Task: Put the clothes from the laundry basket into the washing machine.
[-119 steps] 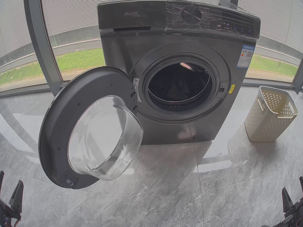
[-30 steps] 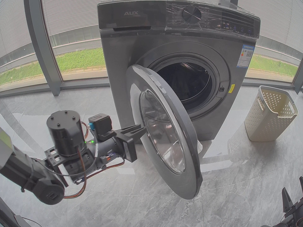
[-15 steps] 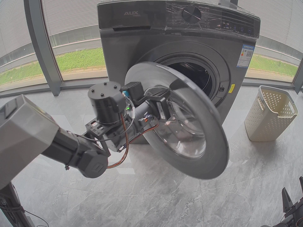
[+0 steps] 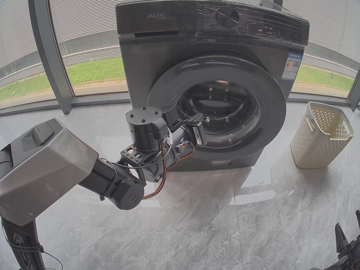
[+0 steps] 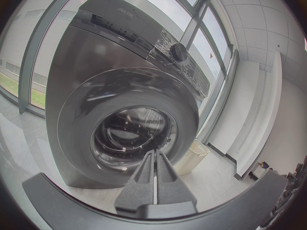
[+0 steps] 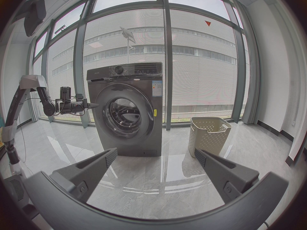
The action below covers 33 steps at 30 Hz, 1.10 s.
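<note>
The grey washing machine (image 4: 210, 75) stands by the windows, its round glass door (image 4: 217, 105) lying flat against the front. My left gripper (image 4: 198, 129) is shut with nothing in it, its tips close to the door's lower left rim; from the left wrist the shut fingers (image 5: 155, 154) point at the door glass (image 5: 134, 138). The cream laundry basket (image 4: 322, 135) stands on the floor to the machine's right, with bare perforated walls showing inside. My right gripper (image 6: 156, 152) hangs open and holds nothing, low at the near right (image 4: 348, 231), well back from the machine (image 6: 128, 109) and the basket (image 6: 209, 134).
Glossy grey tile floor (image 4: 225, 214) spreads wide in front of the machine. Window frames and a pillar (image 4: 48, 49) stand behind and to the left. My left arm (image 4: 112, 180) stretches across the floor space left of the door.
The door swung from wide open on the left to shut against the machine. My left arm came up from the near left and followed it to the door's front.
</note>
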{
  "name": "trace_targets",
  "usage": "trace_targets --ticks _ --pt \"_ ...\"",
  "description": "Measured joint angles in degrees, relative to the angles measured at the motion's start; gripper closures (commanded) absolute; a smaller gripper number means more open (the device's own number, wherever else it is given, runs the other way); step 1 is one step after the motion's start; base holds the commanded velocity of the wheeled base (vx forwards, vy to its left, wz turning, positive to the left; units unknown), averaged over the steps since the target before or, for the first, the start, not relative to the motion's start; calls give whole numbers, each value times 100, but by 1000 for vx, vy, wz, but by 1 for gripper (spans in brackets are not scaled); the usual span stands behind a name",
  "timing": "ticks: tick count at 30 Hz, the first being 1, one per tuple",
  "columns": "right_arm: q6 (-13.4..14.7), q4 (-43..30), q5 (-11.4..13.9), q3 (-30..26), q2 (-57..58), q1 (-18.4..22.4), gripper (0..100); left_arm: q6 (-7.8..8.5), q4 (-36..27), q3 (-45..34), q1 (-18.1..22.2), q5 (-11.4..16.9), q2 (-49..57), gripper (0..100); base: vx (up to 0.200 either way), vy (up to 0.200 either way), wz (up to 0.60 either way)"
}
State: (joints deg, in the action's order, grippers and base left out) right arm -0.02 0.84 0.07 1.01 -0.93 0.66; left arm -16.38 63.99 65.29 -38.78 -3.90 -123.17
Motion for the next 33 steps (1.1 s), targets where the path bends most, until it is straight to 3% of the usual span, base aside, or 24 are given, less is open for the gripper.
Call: trace_targets --ticks 10,17,27,33 --pt "0 0 0 0 0 5 0 13 -38 -573 -11 -20 338 100 0 0 0" --pt "0 0 0 0 0 2 0 235 -207 -2031 -113 -154 1024 100 0 0 0" --pt "0 0 0 0 0 2 0 561 -293 -4601 -289 -567 3296 100 0 0 0" --pt "0 0 2 0 0 5 0 673 -580 -5591 -44 -707 4955 100 0 0 0"
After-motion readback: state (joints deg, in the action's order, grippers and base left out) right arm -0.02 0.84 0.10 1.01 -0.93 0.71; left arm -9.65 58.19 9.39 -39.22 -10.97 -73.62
